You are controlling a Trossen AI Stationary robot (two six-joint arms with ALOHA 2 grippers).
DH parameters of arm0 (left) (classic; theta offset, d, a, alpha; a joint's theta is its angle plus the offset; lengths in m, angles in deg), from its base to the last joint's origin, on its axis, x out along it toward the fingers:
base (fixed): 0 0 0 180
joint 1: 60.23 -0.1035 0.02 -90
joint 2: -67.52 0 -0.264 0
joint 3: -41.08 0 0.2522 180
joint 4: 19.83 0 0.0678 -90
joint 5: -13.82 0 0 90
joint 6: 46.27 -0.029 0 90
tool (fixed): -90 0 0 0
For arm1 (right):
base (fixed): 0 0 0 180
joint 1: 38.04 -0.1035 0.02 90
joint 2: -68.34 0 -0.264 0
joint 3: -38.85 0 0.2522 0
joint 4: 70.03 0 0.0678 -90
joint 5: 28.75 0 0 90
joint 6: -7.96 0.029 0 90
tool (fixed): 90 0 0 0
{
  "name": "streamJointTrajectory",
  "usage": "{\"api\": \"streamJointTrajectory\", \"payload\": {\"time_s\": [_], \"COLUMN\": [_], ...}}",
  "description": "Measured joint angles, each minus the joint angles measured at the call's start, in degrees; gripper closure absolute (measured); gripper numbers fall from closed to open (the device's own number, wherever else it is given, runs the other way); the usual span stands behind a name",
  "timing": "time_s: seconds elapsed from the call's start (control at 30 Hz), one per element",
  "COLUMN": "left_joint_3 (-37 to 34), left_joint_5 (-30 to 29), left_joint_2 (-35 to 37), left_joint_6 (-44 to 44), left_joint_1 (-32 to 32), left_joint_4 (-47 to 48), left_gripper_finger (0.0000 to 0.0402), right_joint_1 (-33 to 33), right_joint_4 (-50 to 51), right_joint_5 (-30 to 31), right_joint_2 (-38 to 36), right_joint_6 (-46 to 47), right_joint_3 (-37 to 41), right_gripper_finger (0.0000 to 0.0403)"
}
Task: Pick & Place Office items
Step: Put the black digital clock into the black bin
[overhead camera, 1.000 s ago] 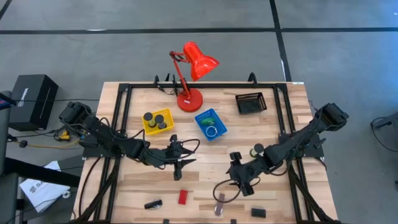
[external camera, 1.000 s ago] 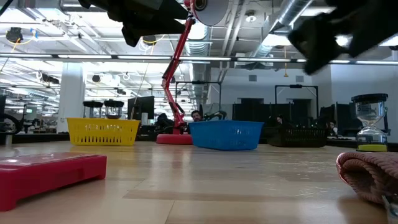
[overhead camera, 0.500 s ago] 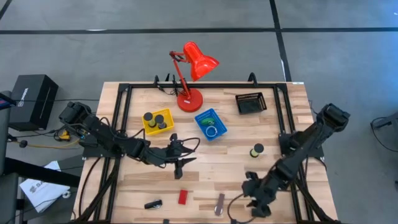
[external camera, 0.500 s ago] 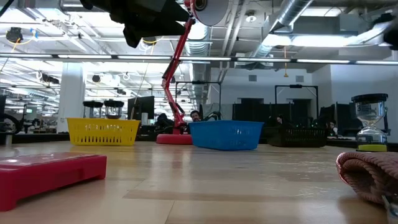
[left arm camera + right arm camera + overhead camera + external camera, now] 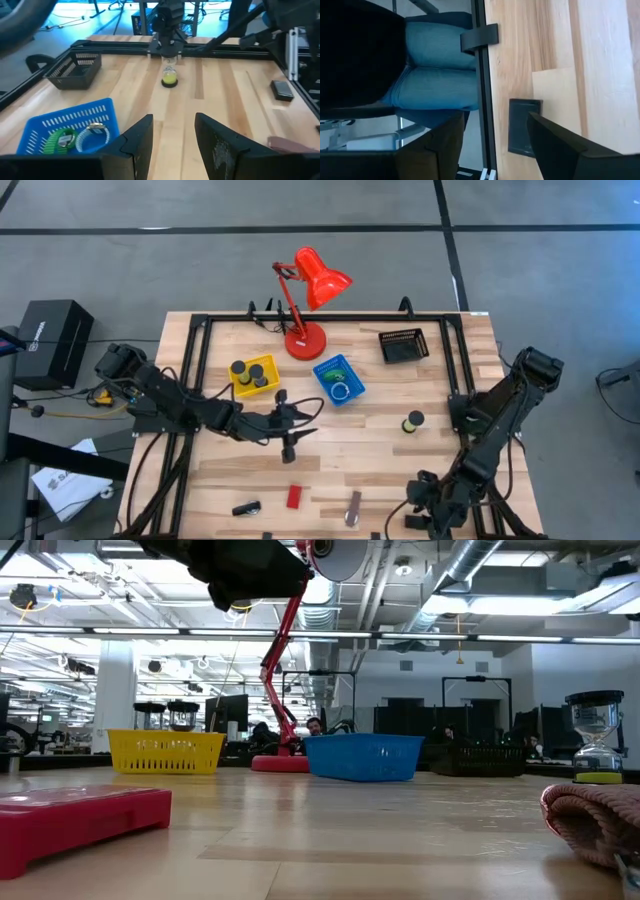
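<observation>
My right gripper [image 5: 424,508] hovers open over the table's near right corner. In the right wrist view a black block [image 5: 524,127] lies flat on the wood by the edge rail, below my right gripper [image 5: 495,120] and partly behind one finger. My left gripper [image 5: 290,446] hangs open over the middle of the table, nothing between its fingers [image 5: 173,120]. A red block [image 5: 293,497], a black piece [image 5: 245,508] and a brown-silver bar [image 5: 353,508] lie along the near edge. An hourglass [image 5: 413,421] with yellow-green sand stands right of centre.
Far side: a yellow tray [image 5: 266,363] with two black-capped hourglasses, a blue tray [image 5: 322,366] with a green piece and a silvery ring [image 5: 93,136], a black mesh tray [image 5: 403,345] and a red desk lamp [image 5: 305,290]. A person's legs [image 5: 440,75] stand beyond the near edge.
My right gripper has swung from the middle of the table toward the near right corner, rolling its wrist as it went, and has left the low view. The left arm has barely shifted. Nothing on the table has moved.
</observation>
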State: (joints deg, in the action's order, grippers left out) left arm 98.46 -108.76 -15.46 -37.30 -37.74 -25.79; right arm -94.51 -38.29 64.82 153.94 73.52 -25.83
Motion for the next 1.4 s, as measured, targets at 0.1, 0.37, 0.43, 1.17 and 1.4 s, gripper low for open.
{"api": "streamJointTrajectory", "payload": {"time_s": [0.1, 0.37, 0.43, 1.17, 1.4], "left_joint_3": [0.0, 0.0, 0.0, 0.0, 0.0], "left_joint_5": [0.0, 0.0, 0.0, 0.0, 0.0], "left_joint_2": [0.0, 0.0, 0.0, 0.0, 0.0], "left_joint_6": [0.3, 2.4, 2.4, 2.4, 2.3], "left_joint_1": [-1.1, -1.4, -1.4, -1.6, -1.6], "left_joint_4": [-0.1, -0.1, -0.1, -0.5, -0.5], "left_gripper_finger": [0.0262, 0.0262, 0.0262, 0.0262, 0.0262], "right_joint_1": [0.0, -0.7, -0.9, -1.8, -3.3], "right_joint_4": [0.2, 0.9, 0.2, -6.3, 0.9], "right_joint_5": [0.2, 2.7, 1.4, -4.6, -3.2], "right_joint_2": [0.0, 3.0, 5.1, 15.2, 19.0], "right_joint_6": [0.0, 1.8, 2.0, 3.7, 0.2], "right_joint_3": [0.0, 0.0, 0.0, -0.1, -3.9], "right_gripper_finger": [0.0197, 0.0215, 0.0217, 0.0155, 0.0175]}}
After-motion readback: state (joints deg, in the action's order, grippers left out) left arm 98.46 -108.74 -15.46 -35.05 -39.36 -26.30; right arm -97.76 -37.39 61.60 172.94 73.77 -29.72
